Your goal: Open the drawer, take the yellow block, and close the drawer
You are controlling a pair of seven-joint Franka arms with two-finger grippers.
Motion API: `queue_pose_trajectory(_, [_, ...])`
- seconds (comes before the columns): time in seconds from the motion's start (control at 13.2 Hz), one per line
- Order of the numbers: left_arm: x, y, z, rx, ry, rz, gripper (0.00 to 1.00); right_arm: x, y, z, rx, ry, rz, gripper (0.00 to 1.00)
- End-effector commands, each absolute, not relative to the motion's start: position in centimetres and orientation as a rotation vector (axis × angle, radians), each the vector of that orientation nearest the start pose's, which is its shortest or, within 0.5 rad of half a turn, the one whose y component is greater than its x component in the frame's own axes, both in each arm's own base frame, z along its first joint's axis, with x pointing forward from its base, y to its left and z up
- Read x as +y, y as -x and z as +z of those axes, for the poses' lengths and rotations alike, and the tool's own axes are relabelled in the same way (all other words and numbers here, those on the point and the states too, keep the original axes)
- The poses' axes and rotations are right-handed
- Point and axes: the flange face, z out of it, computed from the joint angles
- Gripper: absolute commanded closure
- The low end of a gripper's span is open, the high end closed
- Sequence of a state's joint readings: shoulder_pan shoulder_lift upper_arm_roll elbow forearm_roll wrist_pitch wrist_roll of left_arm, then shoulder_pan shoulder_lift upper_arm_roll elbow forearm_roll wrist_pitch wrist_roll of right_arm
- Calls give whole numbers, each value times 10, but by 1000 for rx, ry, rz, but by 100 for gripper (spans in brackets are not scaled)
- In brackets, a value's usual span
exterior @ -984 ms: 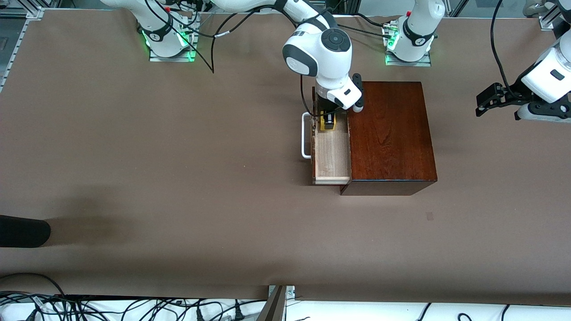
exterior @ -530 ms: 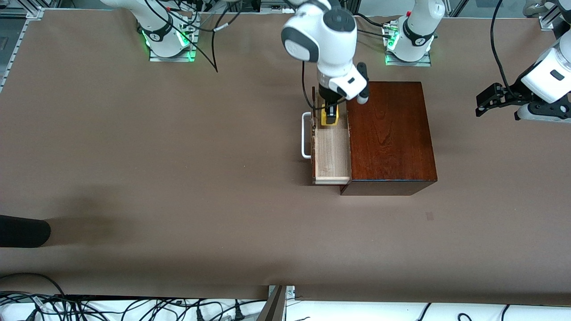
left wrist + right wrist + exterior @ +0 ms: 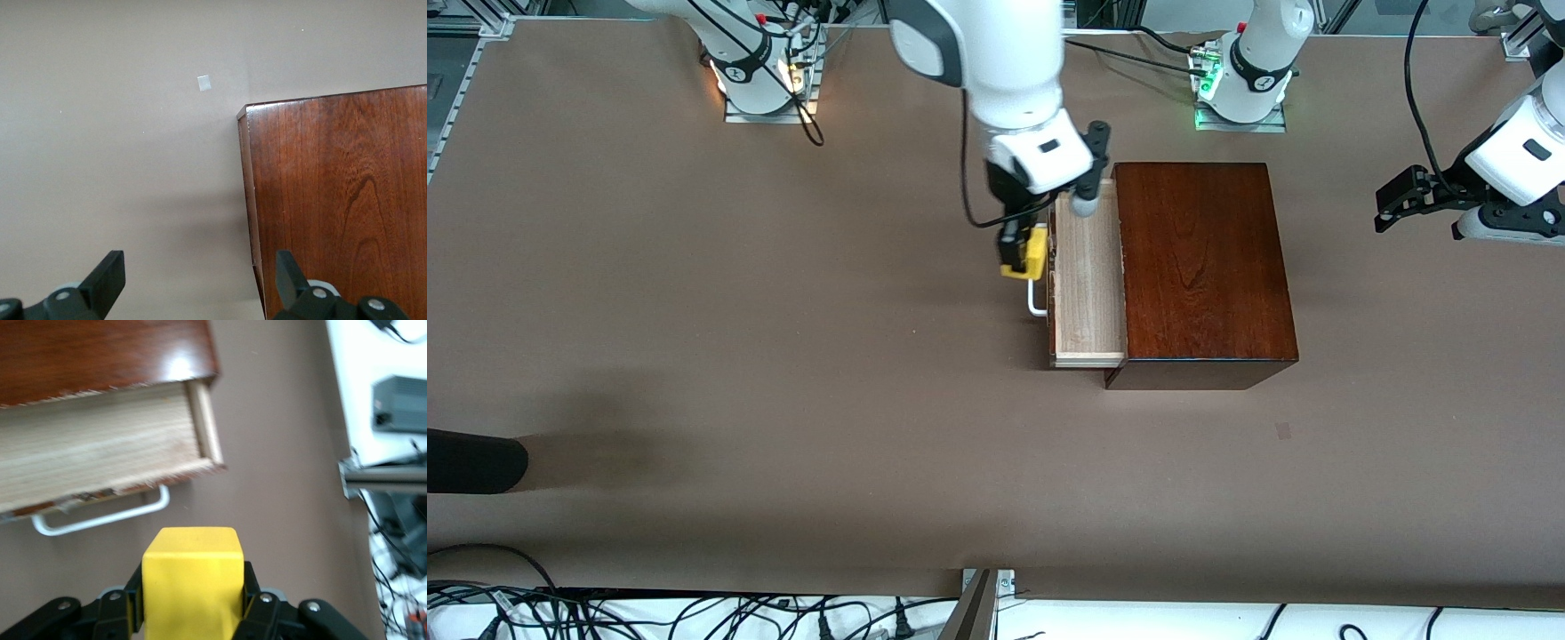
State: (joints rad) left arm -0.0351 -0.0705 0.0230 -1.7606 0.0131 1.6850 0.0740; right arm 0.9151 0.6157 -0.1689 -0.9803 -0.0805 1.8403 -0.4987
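The counter [image 3: 783,356] carries a dark wooden box [image 3: 1200,267] whose drawer [image 3: 1087,284] stands pulled out toward the right arm's end, its white handle [image 3: 1035,302] running along the drawer front. The right claw [image 3: 1021,253] is shut on the yellow block [image 3: 1033,253], raised over that handle. The left claw [image 3: 1392,204] waits open, well apart

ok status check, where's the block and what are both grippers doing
Right gripper shut on yellow block, up over the white handle. Drawer open. Left gripper open, waiting near the box. Nothing in the way.
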Motion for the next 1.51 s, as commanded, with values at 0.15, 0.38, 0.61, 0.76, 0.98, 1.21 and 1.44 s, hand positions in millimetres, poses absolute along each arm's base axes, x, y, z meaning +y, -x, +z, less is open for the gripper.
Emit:
queue_pose_trajectory(0.15, [-8,-542,592,174,3134,7,0,414,-591,566,-1578,2711,-356,100])
queue_pose_trajectory(0.38, [-50,-538,596,297,3143,56,0,333,-612,553,-1399,2787,-288,100])
queue_pose_trajectory(0.61, [-137,-520,596,540,3219,211,0,270,-621,529,-1186,2848,-222,100])
queue_pose_trajectory(0.76, [-199,-511,579,890,3201,276,0,229,-624,509,-1025,2901,-146,100])
queue_pose_trajectory(0.98, [-287,-530,540,1555,3044,327,0,176,-624,467,-872,2952,-47,100])
queue_pose_trajectory(1.21, [-347,-563,480,1830,2997,337,0,131,-617,408,-682,3004,2,100])
queue_pose_trajectory(1.44, [-385,-593,401,2179,2822,36,0,113,-605,355,-581,3037,-20,100])
